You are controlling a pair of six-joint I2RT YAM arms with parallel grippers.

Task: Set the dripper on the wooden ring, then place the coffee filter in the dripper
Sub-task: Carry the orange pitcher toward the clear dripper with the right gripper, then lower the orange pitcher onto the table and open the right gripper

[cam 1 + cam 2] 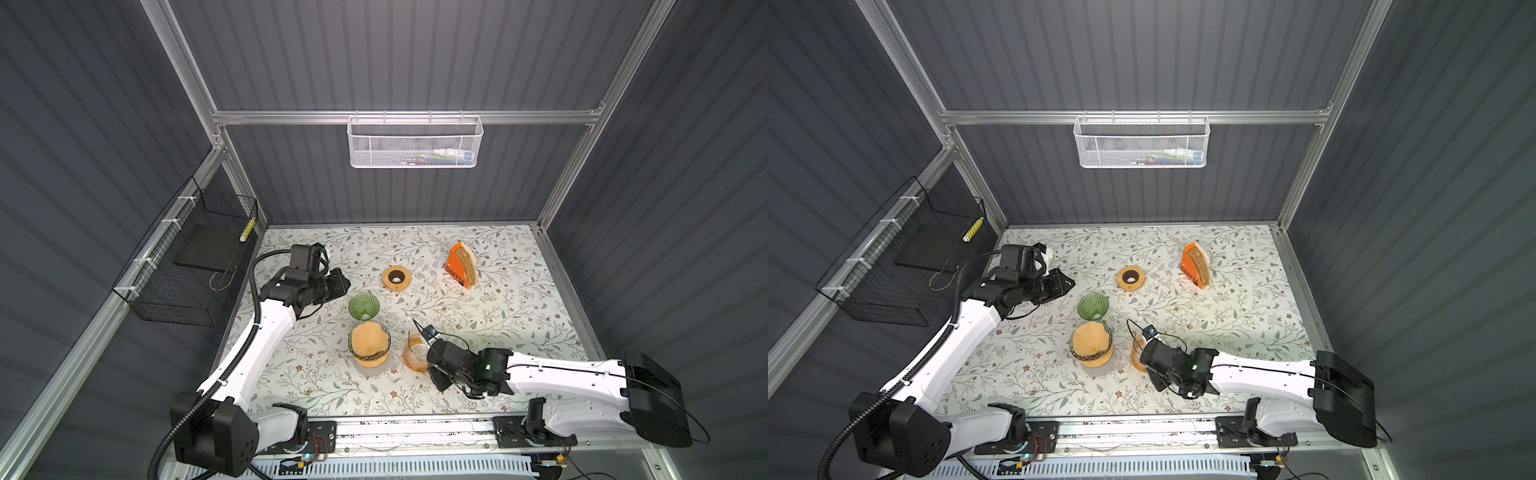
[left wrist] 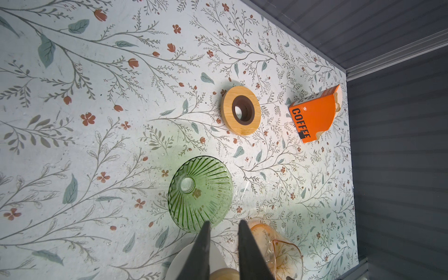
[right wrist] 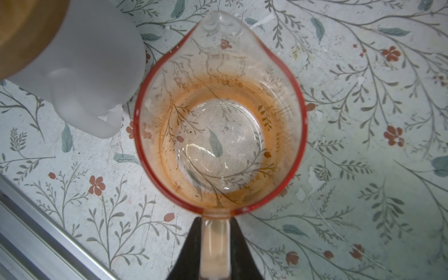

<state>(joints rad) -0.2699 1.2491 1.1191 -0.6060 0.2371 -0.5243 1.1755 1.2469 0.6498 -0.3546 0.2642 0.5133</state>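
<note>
Your right gripper (image 3: 215, 219) is clamped on the handle of the orange-tinted pitcher (image 3: 299, 126). Your left gripper (image 2: 224, 224) hangs above the table (image 2: 72, 121) near the green dripper (image 2: 200, 194), its fingers (image 2: 203, 242) slightly apart with nothing between them. You can see the tan coffee filter (image 1: 368, 340) sitting inside the clear dripper (image 1: 389, 343), between the pitcher and the green dripper. Well apart, toward the back, stands the orange box (image 1: 457, 268).
</note>
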